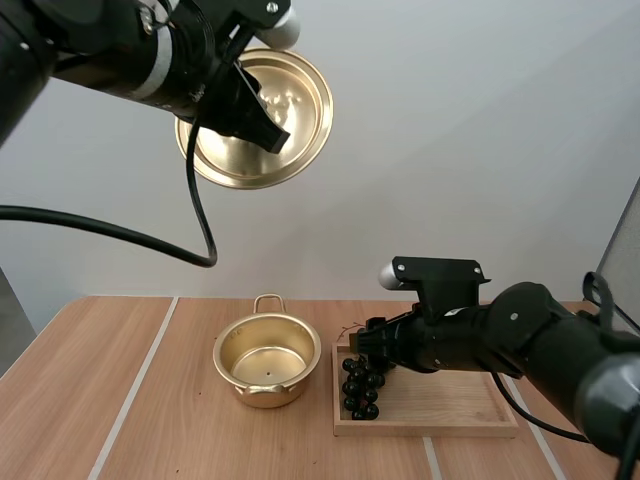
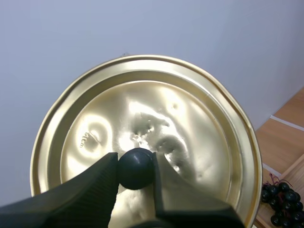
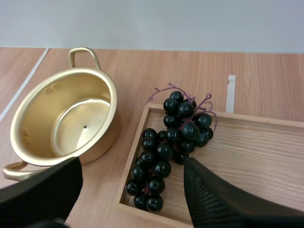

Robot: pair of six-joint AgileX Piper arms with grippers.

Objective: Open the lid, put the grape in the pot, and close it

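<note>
A wooden tray [image 1: 445, 405] is seen lying flat on the right half of a wooden surface [image 1: 90, 400]. The tray is rectangular and shallow, with a low raised rim all round, and its floor is made of pale wood with the grain running along its length. In the right wrist view the tray [image 3: 266, 156] is shown set square on the surface [image 3: 142, 66]. The surface is crossed by thin white lines: one long line [image 1: 138, 378] is drawn from the far edge toward the near edge on the left side, and a short one [image 3: 231, 91] is found just beyond the tray's far rim.
</note>
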